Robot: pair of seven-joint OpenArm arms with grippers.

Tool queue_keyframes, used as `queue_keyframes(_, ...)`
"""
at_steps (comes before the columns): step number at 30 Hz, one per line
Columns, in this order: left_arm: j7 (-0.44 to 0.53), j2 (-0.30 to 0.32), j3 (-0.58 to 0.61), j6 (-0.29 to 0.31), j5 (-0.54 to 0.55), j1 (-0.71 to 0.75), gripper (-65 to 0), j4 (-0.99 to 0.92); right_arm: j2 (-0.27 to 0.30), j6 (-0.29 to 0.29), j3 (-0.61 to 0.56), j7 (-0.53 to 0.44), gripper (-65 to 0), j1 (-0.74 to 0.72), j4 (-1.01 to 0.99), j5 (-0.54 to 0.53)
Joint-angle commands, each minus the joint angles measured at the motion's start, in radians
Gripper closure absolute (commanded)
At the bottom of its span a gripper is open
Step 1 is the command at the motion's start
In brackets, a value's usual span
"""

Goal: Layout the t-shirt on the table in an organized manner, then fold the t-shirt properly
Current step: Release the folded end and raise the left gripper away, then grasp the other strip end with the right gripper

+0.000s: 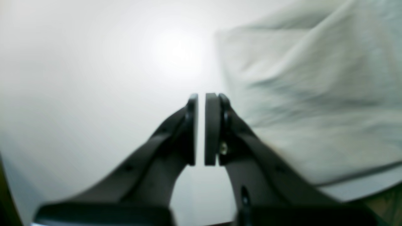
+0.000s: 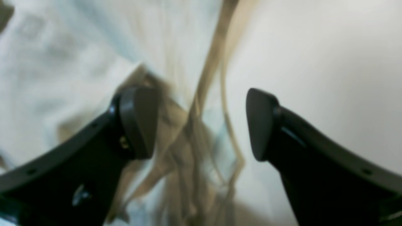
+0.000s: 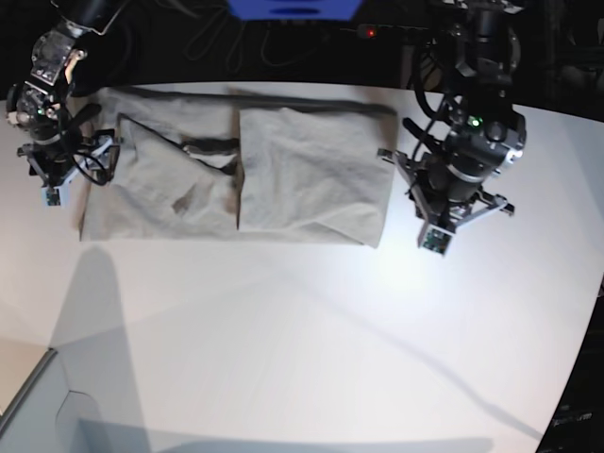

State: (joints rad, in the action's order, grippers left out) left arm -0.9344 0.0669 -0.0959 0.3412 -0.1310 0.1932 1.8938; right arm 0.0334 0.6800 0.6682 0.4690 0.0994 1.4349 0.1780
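The light grey-beige t-shirt lies spread in a wide rectangle along the far part of the white table, with a fold edge near its middle. My left arm stands just off the shirt's right edge. In the left wrist view the left gripper is shut with nothing between its pads, over bare table, and the t-shirt is beside it on the right. My right arm is at the shirt's left end. The right gripper is open wide above blurred folds of the t-shirt.
A blue object and dark cables sit beyond the table's far edge. The table's curved edge runs down the right side. A patch of floor shows at the lower left corner.
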Motion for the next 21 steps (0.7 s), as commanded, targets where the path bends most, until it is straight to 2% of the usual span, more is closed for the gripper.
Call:
queue_keyframes(1,0.019,-0.002,-0.018,-0.001,0.001,-0.008,-3.6,0.020,0.003,0.018,0.002,-0.019,-44.5,-0.008,0.031,-0.015)
queue_keyframes(11,0.022,-0.002,-0.071,-0.001,0.001,-0.008,-3.6,0.022,-0.037,0.018,-0.005,-0.019,-44.5,0.046,0.168,-0.016)
queue_keyframes(18,0.027,-0.011,-0.066,-0.001,0.001,-0.010,-3.6,0.020,-0.033,0.018,-0.064,-0.026,-44.5,0.055,0.060,-0.013)
queue_keyframes(21,0.024,-0.009,-0.069,-0.001,0.001,-0.010,-3.6,0.020,-0.005,0.018,-0.063,-0.026,-44.5,0.024,0.005,-0.011)
